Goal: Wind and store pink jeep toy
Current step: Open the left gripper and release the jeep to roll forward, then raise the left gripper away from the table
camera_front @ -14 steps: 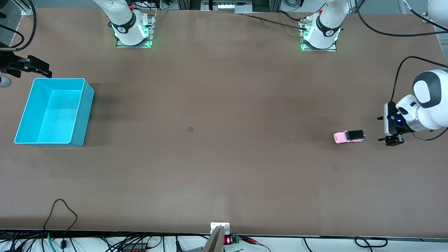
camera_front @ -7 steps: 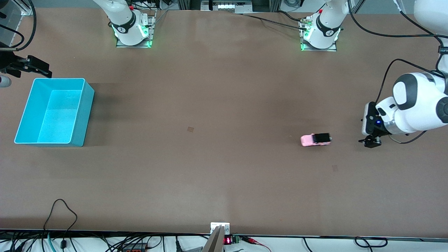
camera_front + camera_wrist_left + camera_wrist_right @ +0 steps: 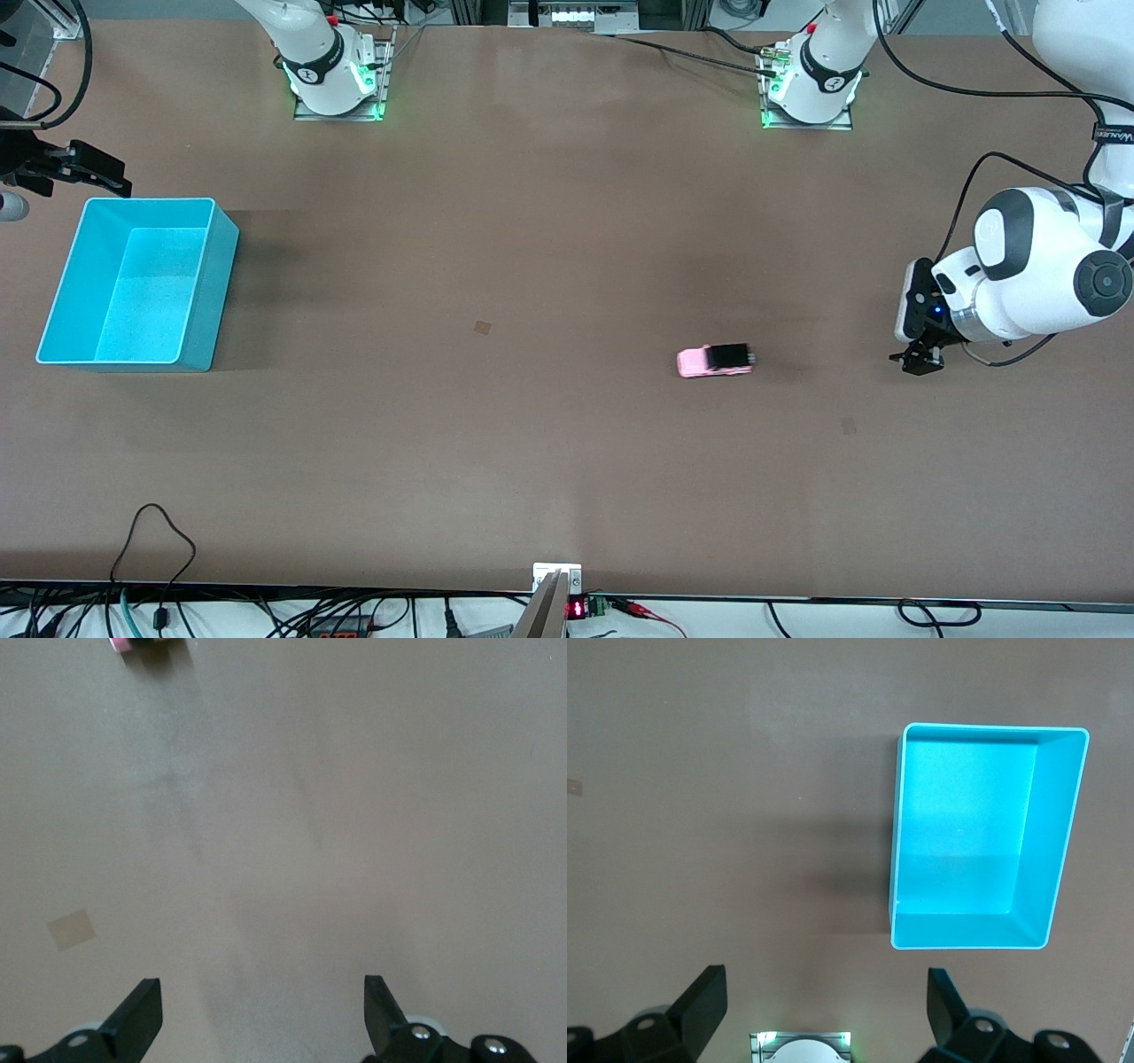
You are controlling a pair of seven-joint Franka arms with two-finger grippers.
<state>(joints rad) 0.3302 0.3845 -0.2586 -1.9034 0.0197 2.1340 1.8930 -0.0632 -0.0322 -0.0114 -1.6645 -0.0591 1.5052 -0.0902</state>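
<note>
the pink jeep toy point(image 3: 714, 361) stands on its wheels on the bare brown table point(image 3: 567, 461), free of both grippers, toward the left arm's end but well apart from it, with its black ribbed roof panel uppermost. its outline is smeared in the front view, which suggests it is rolling under its own spring. in the left wrist view only a sliver of it shows at the frame's edge point(image 3: 142, 642).

it looks like a light, hard plastic shell on free-turning wheels, so it will likely skate away if nudged from one end. the sound hold seems to be across the flat side walls of the body, fingers coming down from above, clear of the wheels and not pinching the roof panel.

the left gripper point(image 3: 918, 359) hangs low over the table at the left arm's end, its fingers point(image 3: 137, 1014) spread wide and holding nothing. the right gripper point(image 3: 824, 1014) waits by the turquoise bin point(image 3: 205, 292), fingers likewise spread and empty. the bin sits at the right arm's end, far from the toy, with nothing in it.
</note>
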